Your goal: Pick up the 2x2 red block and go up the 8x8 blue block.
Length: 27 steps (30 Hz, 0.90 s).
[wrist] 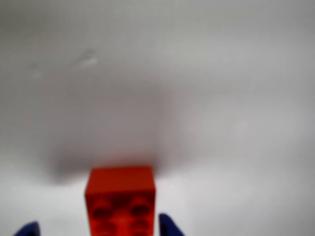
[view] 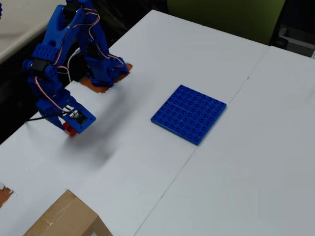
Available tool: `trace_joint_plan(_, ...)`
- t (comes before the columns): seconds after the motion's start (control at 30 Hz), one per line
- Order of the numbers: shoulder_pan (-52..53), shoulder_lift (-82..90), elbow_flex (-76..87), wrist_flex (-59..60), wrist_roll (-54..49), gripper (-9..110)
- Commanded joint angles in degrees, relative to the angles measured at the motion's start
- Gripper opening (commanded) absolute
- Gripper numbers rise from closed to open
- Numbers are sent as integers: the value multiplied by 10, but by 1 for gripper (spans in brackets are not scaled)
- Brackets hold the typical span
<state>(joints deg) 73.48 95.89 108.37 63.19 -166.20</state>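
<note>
Standing between two blue fingertips at the bottom of the wrist view, the 2x2 red block shows its studded face toward the camera. The gripper does not clamp the block; it is opening, and the left tip sits clear of it. Overhead, the block peeks from under the gripper on the white table, well apart from the 8x8 blue block. A cardboard box occupies the lower edge.
</note>
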Motion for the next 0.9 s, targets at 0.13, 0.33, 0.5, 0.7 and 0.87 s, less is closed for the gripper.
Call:
trace_joint_plan(0.13,6,-9,-3,-26,-8,30)
trace_joint_plan(0.33,6,-18,-2,-26,-8,26)
trace_joint_plan(0.5,7,-26,-2,-26,-9,26)
trace_joint_plan(0.7,4,-29,-2,-26,-11,23)
trace_joint_plan(0.87,2,-32,-2,-26,-11,20)
